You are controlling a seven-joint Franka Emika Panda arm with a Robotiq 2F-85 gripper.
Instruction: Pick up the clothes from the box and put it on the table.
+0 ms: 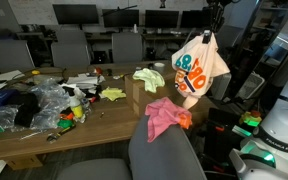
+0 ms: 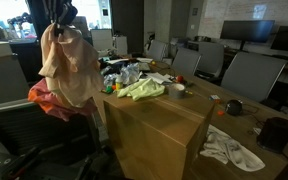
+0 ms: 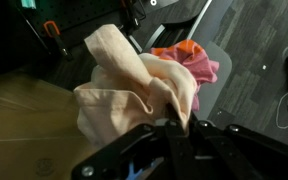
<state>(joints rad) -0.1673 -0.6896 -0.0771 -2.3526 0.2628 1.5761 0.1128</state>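
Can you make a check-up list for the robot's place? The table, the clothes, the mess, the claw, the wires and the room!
Surface: wooden table, bare near its front edge.
Job's things: peach cloth with blue and orange print hangs in the air; pink cloth lies on the grey chair; yellow-green cloth lies on the table.
Clutter: pile of plastic bags and a white cloth on the table.
Claw: claw shut on the peach cloth's top.
Cables: thin white cord, seemingly on the floor.
Surroundings: office with monitors on desks behind.
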